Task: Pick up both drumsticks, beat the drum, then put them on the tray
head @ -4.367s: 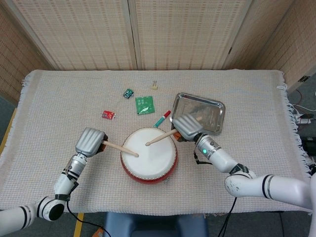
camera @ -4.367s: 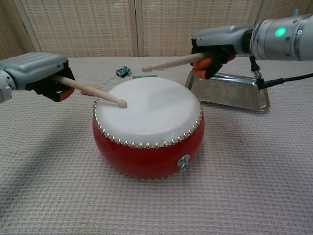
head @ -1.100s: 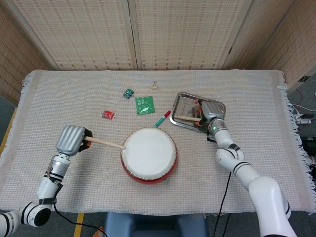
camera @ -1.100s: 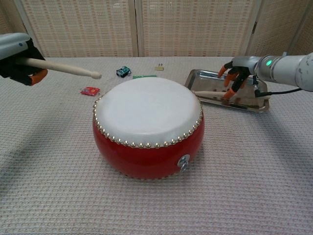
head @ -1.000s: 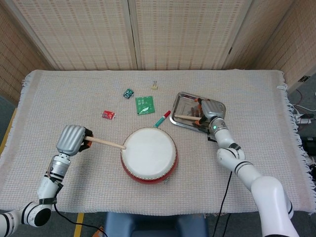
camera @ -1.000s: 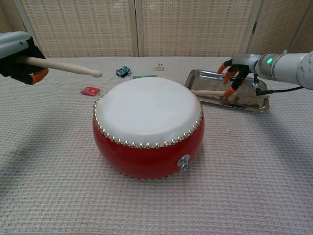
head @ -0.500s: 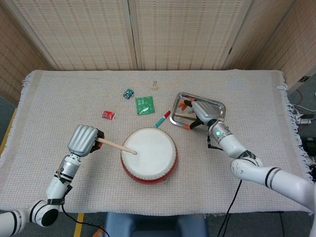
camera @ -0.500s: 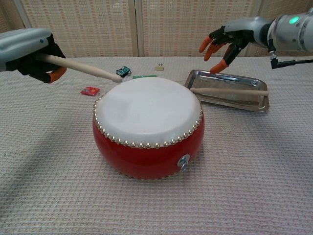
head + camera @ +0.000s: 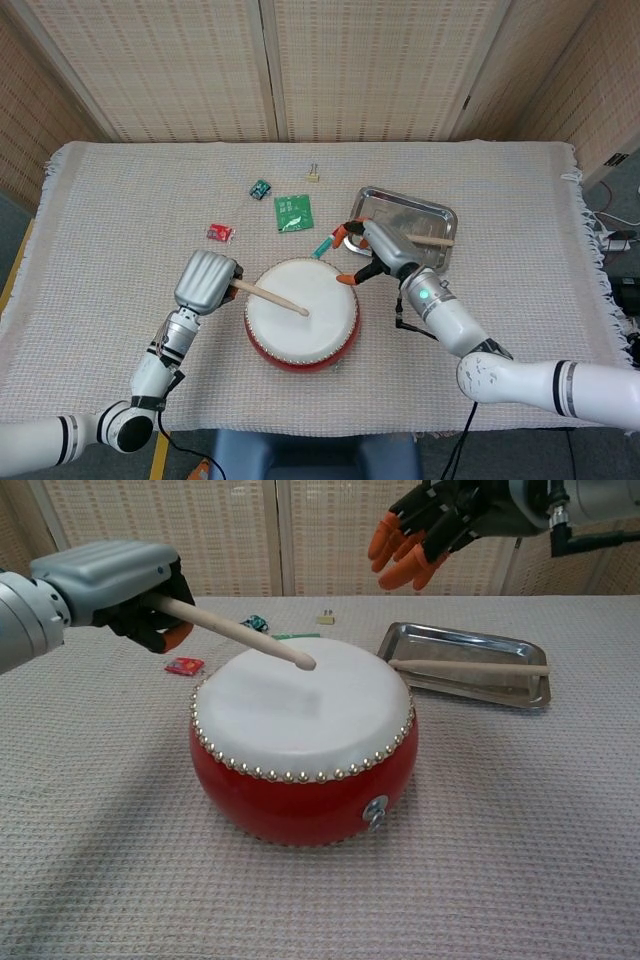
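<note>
1 drumstick (image 9: 470, 666) had just been left lying in the tray (image 9: 520, 696); the right hand (image 9: 425, 525) had lifted away, fingers spread and empty. The left hand (image 9: 120, 590) gripped the other drumstick (image 9: 240, 631) over the drum (image 9: 300, 740), so its placing remained.

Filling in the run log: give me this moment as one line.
left hand: holds drumstick over drum | right hand: empty, raised | other drumstick: lying in tray
</note>
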